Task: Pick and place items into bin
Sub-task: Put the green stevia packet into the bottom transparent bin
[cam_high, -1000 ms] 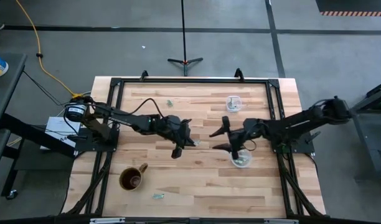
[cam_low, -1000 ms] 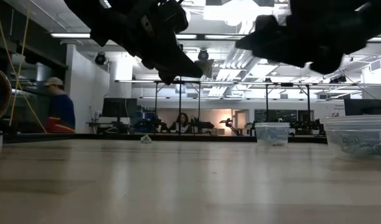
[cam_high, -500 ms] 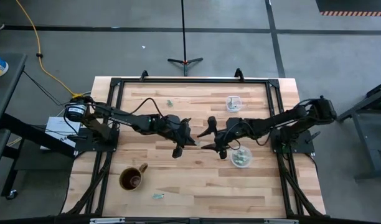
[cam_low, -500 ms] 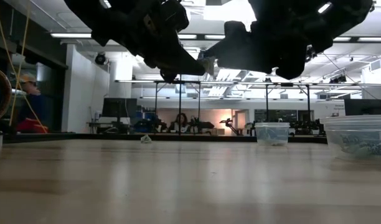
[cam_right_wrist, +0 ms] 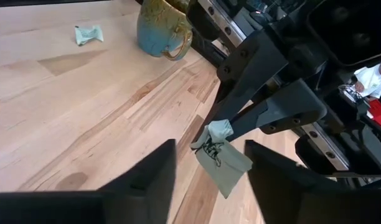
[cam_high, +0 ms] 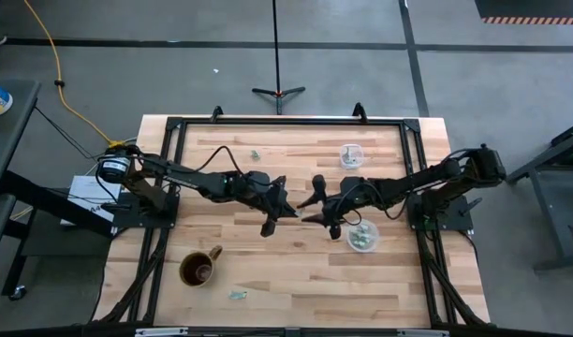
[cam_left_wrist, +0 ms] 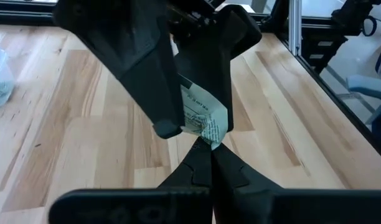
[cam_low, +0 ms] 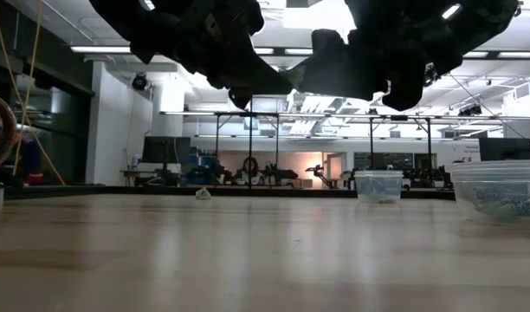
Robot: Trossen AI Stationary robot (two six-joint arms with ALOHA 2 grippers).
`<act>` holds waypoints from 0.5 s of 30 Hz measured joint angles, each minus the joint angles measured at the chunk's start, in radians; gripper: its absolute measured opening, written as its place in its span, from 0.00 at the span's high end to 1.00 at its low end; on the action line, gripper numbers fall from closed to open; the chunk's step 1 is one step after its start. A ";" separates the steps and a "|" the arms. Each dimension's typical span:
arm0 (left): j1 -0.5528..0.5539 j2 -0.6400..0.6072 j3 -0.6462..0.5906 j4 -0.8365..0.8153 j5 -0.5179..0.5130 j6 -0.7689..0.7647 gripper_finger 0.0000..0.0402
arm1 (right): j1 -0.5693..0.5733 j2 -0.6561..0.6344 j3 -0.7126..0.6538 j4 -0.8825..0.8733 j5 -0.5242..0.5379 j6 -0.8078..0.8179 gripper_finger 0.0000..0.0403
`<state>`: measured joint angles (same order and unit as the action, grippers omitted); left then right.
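- Left gripper [cam_high: 278, 207] hangs over mid-desk [cam_high: 296, 271]; its fingers [cam_left_wrist: 147, 74] are closed on a pale green packet [cam_left_wrist: 203, 118], held clear of the wood.
- Right gripper [cam_high: 316, 199] faces it from just beside; its fingers [cam_right_wrist: 147, 174] are about half open, the packet in the gap.
- Other packets lie near the far edge [cam_high: 255, 154] and near edge [cam_high: 238, 295]; a mug [cam_high: 198, 269] stands near the latter.
- Two clear bins: one [cam_high: 364, 238] below the right arm, holding packets; another [cam_high: 351, 154] by the far edge.
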<state>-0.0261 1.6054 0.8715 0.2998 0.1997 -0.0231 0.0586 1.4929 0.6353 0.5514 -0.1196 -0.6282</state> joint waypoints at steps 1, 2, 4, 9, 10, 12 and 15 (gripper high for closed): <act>0.000 0.000 0.000 0.000 0.000 0.000 0.94 | 0.000 0.000 0.000 0.000 0.000 0.000 0.57; 0.000 0.000 0.000 0.000 0.000 0.000 0.94 | 0.000 0.000 0.000 0.000 0.000 0.000 0.61; 0.000 0.000 0.000 -0.003 0.000 0.000 0.94 | 0.000 0.000 0.000 0.000 0.002 0.000 0.68; 0.000 0.000 0.000 -0.002 -0.001 0.000 0.94 | 0.000 0.000 0.000 -0.001 0.005 0.000 0.84; 0.000 0.000 0.000 -0.002 -0.001 0.000 0.93 | 0.000 0.000 0.000 -0.002 0.005 0.000 0.88; 0.000 0.000 0.000 -0.003 -0.001 -0.004 0.91 | 0.000 0.000 -0.001 -0.003 0.005 0.000 0.95; 0.000 0.000 0.000 -0.005 0.001 -0.006 0.84 | 0.000 0.000 -0.001 -0.002 0.006 -0.004 0.98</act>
<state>-0.0261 1.6054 0.8715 0.2950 0.2006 -0.0290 0.0589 1.4927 0.6346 0.5498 -0.1132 -0.6327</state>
